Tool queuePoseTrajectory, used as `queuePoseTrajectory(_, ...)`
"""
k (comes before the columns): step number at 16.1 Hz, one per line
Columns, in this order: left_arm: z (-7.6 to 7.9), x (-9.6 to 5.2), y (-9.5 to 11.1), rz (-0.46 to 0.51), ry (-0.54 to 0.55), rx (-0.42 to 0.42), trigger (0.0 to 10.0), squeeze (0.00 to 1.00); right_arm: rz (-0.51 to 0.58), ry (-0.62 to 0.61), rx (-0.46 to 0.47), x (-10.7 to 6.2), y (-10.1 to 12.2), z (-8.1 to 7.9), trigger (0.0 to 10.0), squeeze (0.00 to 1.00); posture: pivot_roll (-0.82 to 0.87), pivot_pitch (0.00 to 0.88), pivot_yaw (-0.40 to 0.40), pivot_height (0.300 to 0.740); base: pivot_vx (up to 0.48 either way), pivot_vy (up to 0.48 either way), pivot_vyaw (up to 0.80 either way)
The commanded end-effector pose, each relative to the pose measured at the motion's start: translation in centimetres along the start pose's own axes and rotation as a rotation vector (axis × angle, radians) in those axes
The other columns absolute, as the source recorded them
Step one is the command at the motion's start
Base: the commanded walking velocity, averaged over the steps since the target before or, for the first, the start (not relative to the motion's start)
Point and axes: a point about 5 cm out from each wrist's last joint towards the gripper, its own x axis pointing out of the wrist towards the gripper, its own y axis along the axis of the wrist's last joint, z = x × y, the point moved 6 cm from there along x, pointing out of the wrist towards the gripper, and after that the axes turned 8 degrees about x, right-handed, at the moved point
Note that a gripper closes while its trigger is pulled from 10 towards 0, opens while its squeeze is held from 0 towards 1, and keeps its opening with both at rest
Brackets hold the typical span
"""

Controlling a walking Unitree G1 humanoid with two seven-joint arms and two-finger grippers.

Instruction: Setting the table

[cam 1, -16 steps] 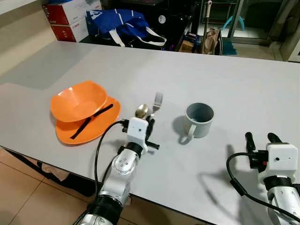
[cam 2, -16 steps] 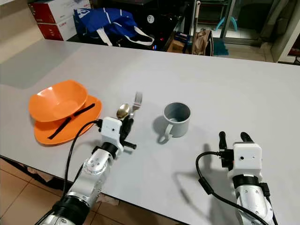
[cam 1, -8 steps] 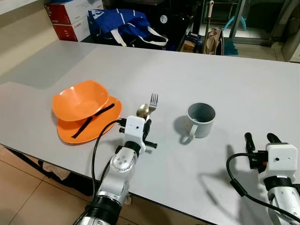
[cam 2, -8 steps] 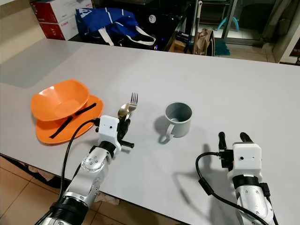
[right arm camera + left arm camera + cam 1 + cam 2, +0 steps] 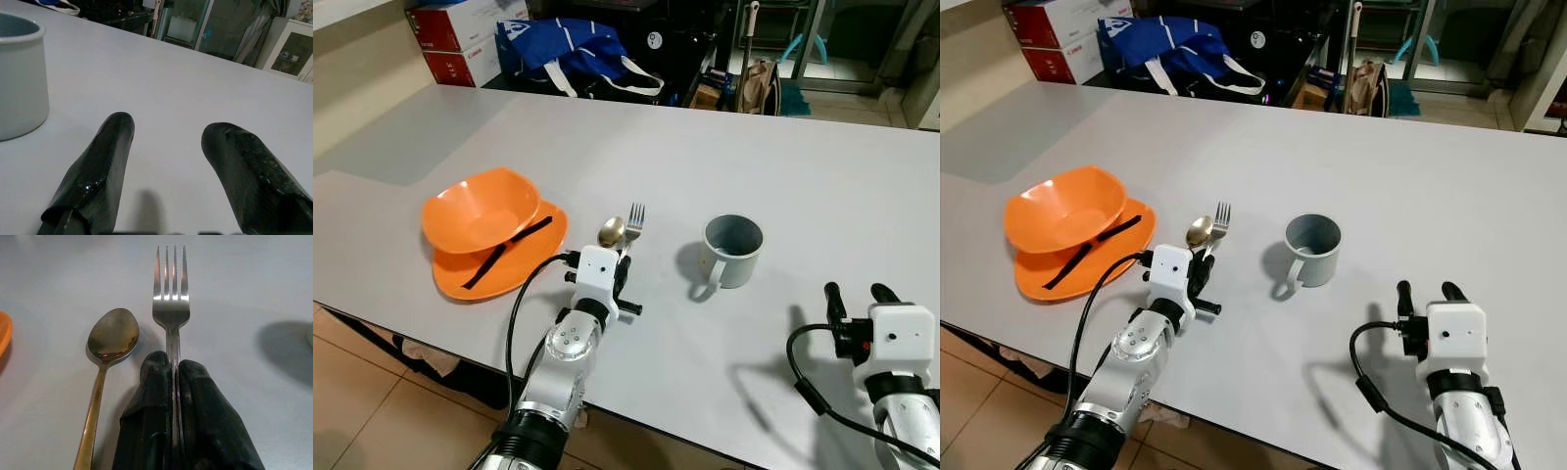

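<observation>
My left gripper (image 5: 173,369) grasps the fork (image 5: 170,298) by its handle, low on the table (image 5: 822,176), just beside the spoon (image 5: 112,338), between orange dishes (image 5: 480,211) and mug (image 5: 732,250). My right gripper (image 5: 166,147) rests spread apart.

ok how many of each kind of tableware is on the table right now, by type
orange bowl: 1
orange plate: 1
spoon: 1
fork: 1, held in the left gripper
grey mug: 1
black strip across the plate: 1, cannot tell what it is
total: 6
</observation>
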Motion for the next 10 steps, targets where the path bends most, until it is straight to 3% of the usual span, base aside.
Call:
queuePoseTrajectory(1,-0.07,-0.15,0.36,0.009,0.003,0.011,10.0,0.61,0.022,0.009,0.002,0.01,0.75,-0.12,10.0,0.0,-0.22,0.0,0.092,0.74,0.0,0.0,0.0)
queuePoseTrajectory(2,-0.02,-0.15,0.33,0.007,0.003,0.011,10.0,0.61,0.021,0.009,0.002,0.01,0.75,-0.1,10.0,0.0,-0.22,0.0,0.092,0.74,0.0,0.0,0.0)
queuePoseTrajectory(3,0.01,-0.14,0.31,0.005,0.003,0.009,10.0,0.83,0.022,0.01,0.001,0.0,0.8,-0.12,10.0,0.0,-0.22,0.0,0.092,0.74,0.0,0.0,0.0)
queuePoseTrajectory(4,0.05,-0.14,0.3,0.003,0.002,0.01,10.0,0.93,0.021,0.01,0.001,-0.03,0.83,-0.15,10.0,0.0,-0.22,0.0,0.092,0.74,0.0,0.0,0.0)
queuePoseTrajectory(6,0.02,-0.14,0.29,0.002,0.003,0.012,10.0,1.0,0.02,0.01,0.001,-0.07,0.84,-0.19,10.0,0.0,-0.22,0.0,0.093,0.74,0.0,0.0,0.0)
queuePoseTrajectory(10,-0.18,-0.16,0.28,0.0,0.007,0.017,10.0,1.0,0.019,0.009,0.006,-0.12,0.8,-0.31,10.0,0.0,-0.22,0.0,0.095,0.74,0.0,0.0,0.0)
